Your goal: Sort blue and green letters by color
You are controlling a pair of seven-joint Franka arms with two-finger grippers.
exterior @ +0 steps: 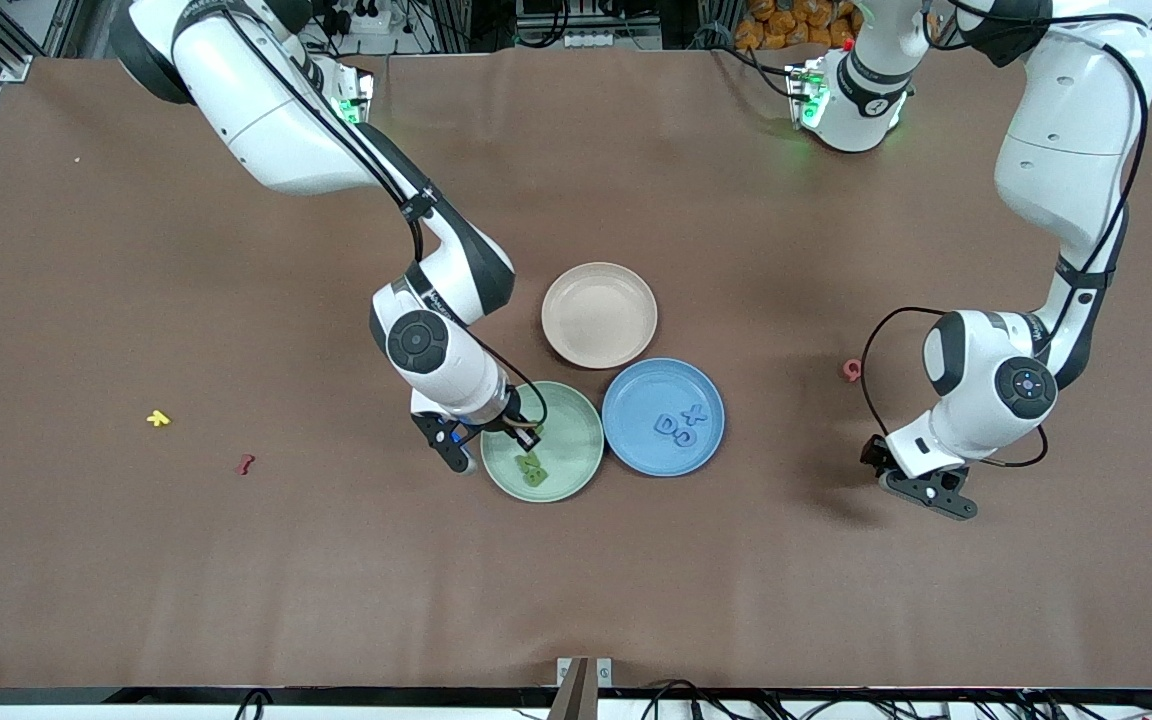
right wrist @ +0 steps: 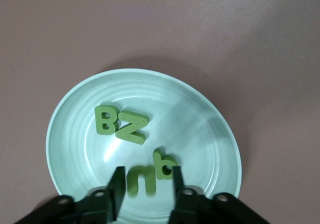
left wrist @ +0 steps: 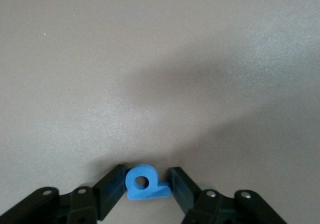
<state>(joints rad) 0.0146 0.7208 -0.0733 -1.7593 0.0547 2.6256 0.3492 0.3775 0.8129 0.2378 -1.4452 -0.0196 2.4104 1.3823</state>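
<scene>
Blue P (left wrist: 144,184) between part-open fingers of left end effector (left wrist: 146,190), lower right of front frame | green letters (right wrist: 131,143) in green plate (exterior: 576,455), centre | right end effector (right wrist: 146,186) over plate, part-open, holding nothing.

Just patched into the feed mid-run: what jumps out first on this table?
Three plates cluster mid-table: a green plate holding four green letters, a blue plate beside it holding three blue letters, and a bare pink plate farther from the front camera. The right gripper hangs open over the green plate. The left gripper, over bare table toward the left arm's end, is part-open around a blue letter P.
</scene>
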